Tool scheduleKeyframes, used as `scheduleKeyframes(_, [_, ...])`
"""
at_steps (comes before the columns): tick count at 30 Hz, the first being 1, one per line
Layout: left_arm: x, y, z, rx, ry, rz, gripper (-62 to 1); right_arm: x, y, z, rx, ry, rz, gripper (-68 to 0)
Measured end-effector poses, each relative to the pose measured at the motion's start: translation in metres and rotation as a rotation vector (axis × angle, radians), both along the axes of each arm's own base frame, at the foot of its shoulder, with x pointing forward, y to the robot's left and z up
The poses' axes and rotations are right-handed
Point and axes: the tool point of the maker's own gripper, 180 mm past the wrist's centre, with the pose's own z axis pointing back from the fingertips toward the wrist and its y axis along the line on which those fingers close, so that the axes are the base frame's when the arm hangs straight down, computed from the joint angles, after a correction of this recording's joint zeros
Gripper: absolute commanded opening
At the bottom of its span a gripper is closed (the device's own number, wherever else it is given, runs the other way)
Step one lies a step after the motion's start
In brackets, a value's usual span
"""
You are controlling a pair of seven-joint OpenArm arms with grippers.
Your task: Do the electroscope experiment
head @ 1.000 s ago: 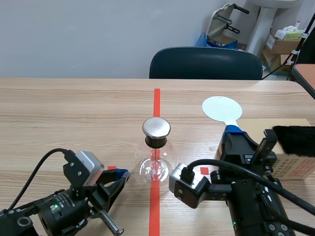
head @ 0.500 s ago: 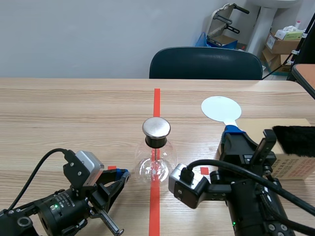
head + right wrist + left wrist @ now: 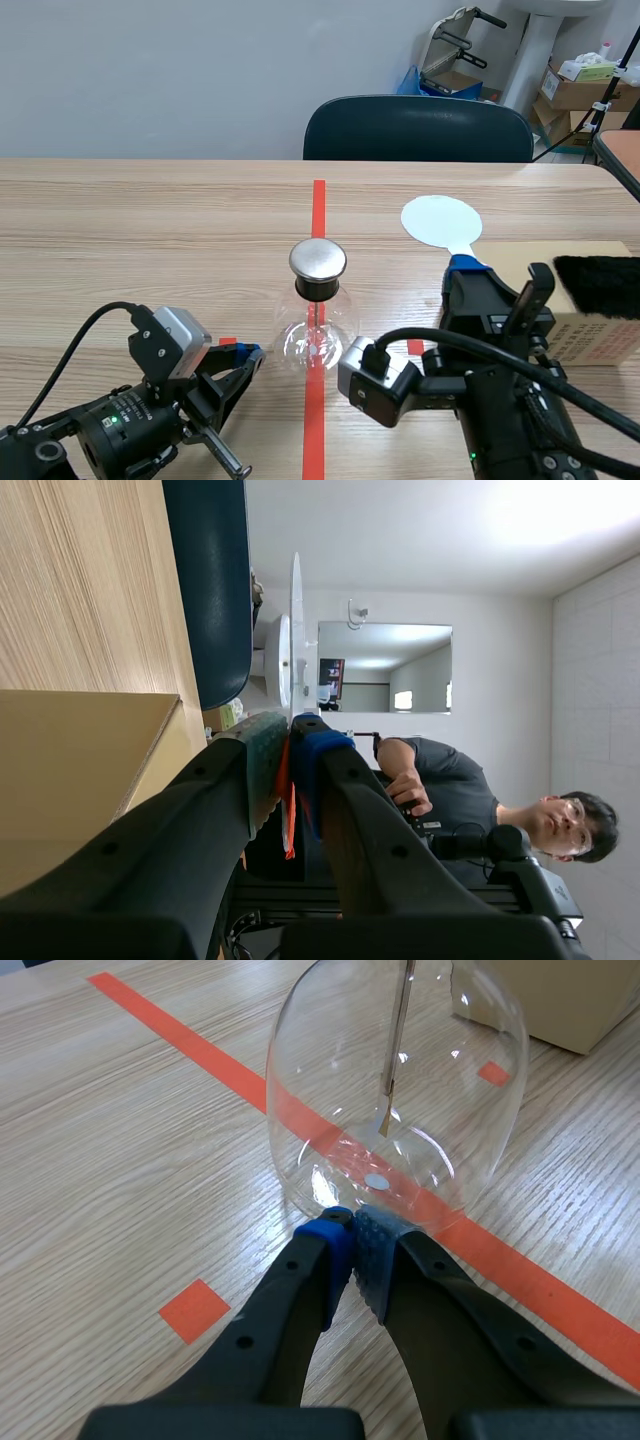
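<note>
Scene view: the electroscope (image 3: 318, 322), a clear glass flask with a metal cap (image 3: 318, 259), stands upright on the long red tape line. In the left wrist view, the rod and thin leaf (image 3: 392, 1080) hang inside the glass. The leaf looks straight, so I judge it uncharged.

The left gripper (image 3: 247, 352) lies low on the table, just left of the electroscope. Its fingers are closed pad to pad on nothing, with the tips at the flask's base. I cannot tell whether they touch the glass. Probable reason: a brace so the flask does not slide.

The right gripper (image 3: 463, 266) is right of the electroscope and clamped on the handle of the white disc paddle (image 3: 441, 219). The disc sits well apart from the cap, beyond and to the right. Gripping it by the handle probably keeps charge on the disc, and the next move would bring the disc to the cap.

Farther right of the electroscope stands a cardboard box (image 3: 590, 310) with black fur (image 3: 600, 283) on top. This is likely the rubbing material, kept within the right arm's reach.
</note>
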Motion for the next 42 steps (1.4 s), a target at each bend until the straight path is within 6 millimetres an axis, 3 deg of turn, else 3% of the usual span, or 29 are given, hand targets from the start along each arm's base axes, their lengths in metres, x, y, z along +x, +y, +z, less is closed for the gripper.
scheduleKeyframes(13, [0.000, 0.003, -0.001, 0.006, 0.001, -0.002, -57.7, 0.000, 0.000, 0.000, 0.000, 0.000, 0.000, -66.6])
scheduleKeyframes(20, [-0.003, 0.022, 0.006, 0.005, -0.029, -0.024, -38.3, 0.000, -0.007, -0.002, 0.058, 0.014, -0.034, -66.5])
scheduleKeyframes(23, [-0.009, 0.027, 0.011, -0.025, -0.032, -0.055, -33.6, -0.001, -0.008, 0.002, 0.062, -0.006, -0.004, -66.5])
scheduleKeyframes(28, [-0.023, 0.037, 0.018, -0.040, -0.037, -0.084, -33.4, -0.011, -0.021, 0.001, 0.063, -0.018, 0.040, -66.5])
scheduleKeyframes(34, [-0.036, 0.046, 0.039, -0.091, -0.061, -0.147, -33.4, -0.024, -0.044, -0.003, 0.043, -0.002, 0.084, -66.5])
scheduleKeyframes(39, [-0.048, 0.052, 0.059, -0.135, -0.086, -0.193, -33.4, -0.022, -0.064, 0.002, 0.050, -0.025, 0.059, -66.5])
scheduleKeyframes(42, [-0.055, 0.054, 0.069, -0.152, -0.098, -0.215, -33.4, -0.026, -0.067, -0.005, 0.063, -0.010, 0.067, -66.5])
